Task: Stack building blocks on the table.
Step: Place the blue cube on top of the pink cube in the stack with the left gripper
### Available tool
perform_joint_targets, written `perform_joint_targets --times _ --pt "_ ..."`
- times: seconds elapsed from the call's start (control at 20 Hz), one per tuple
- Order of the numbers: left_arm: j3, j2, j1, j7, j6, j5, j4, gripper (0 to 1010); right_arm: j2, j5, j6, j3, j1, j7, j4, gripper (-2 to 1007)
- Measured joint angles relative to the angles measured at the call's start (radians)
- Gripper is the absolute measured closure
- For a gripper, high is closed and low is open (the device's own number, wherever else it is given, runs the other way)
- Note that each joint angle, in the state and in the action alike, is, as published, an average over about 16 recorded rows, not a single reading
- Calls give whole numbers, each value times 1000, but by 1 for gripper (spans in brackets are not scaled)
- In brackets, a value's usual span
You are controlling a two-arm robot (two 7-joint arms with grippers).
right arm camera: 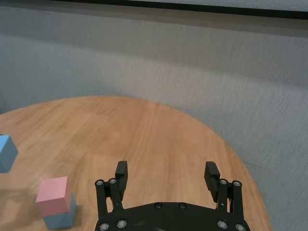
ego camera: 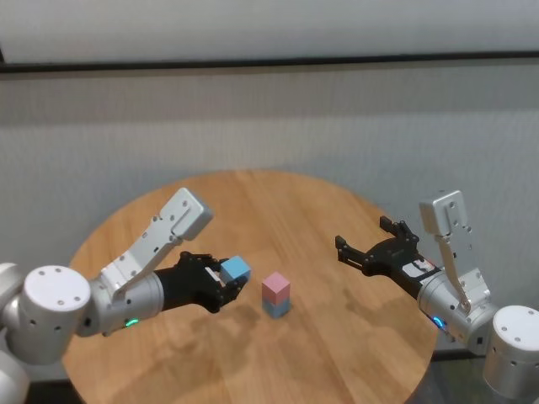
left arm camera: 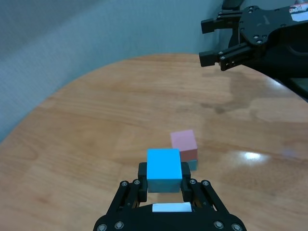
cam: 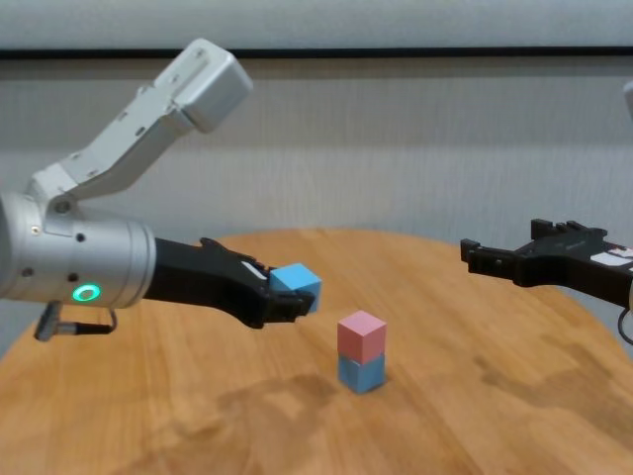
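A pink cube (ego camera: 275,288) sits on a light blue cube (ego camera: 277,307) near the middle of the round wooden table (ego camera: 337,353). This stack also shows in the chest view (cam: 360,336), the left wrist view (left arm camera: 184,141) and the right wrist view (right arm camera: 54,196). My left gripper (ego camera: 229,280) is shut on the second light blue cube (ego camera: 236,269) and holds it in the air, left of the stack and above its top (cam: 295,281) (left arm camera: 164,169). My right gripper (ego camera: 347,250) is open and empty, hovering to the right of the stack (right arm camera: 166,174).
A grey wall (ego camera: 269,118) stands behind the table. The table's round edge (ego camera: 253,173) curves behind both grippers.
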State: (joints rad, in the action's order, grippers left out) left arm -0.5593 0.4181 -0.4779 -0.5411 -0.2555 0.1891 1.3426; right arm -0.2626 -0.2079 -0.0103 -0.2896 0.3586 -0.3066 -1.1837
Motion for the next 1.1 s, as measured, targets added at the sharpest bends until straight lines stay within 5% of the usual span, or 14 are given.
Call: perform_joint_targets --times 0.5,1.1 --pt "-15 -45 -13 11 -35 -8 -11 616 0 0 0 0 0 0 0 0" --pt "-33 -88 -40 4 -36 -7 -65 616 0 0 0 0 0 0 0 1"
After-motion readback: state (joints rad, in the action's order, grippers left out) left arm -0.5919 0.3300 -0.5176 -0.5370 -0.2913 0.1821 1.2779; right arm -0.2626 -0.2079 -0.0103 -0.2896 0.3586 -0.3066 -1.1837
